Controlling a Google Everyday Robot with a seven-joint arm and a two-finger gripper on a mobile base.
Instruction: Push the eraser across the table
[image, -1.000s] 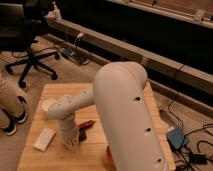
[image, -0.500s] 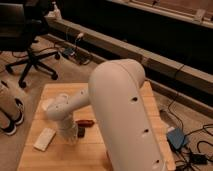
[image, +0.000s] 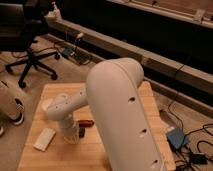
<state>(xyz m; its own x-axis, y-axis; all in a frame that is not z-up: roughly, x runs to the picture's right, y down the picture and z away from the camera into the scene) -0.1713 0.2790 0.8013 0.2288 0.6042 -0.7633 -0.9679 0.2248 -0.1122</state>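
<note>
The robot's big white arm (image: 117, 110) fills the middle of the scene and blocks much of the table (image: 125, 157), a light wooden butcher-block top. Its forearm reaches to the left, then bends down, so the claw (image: 71, 136) points at the wood near the table's middle. The wrist covers it, so I cannot tell whether the claw is wide or narrow.

The eraser (image: 81, 132), a small dark block, lies just beside the claw on its right as I look at it; whether they touch I cannot tell. Just beyond it, up and right of the claw, lies a reddish-brown elongated object (image: 86, 123). A flat white pad (image: 44, 138) lies left of the claw, apart from it.

Well behind the claw, on the floor to the left, stands a black office chair (image: 25, 47). Far right of the claw, off the table, a blue box (image: 175, 138) sits among cables (image: 197, 150).
</note>
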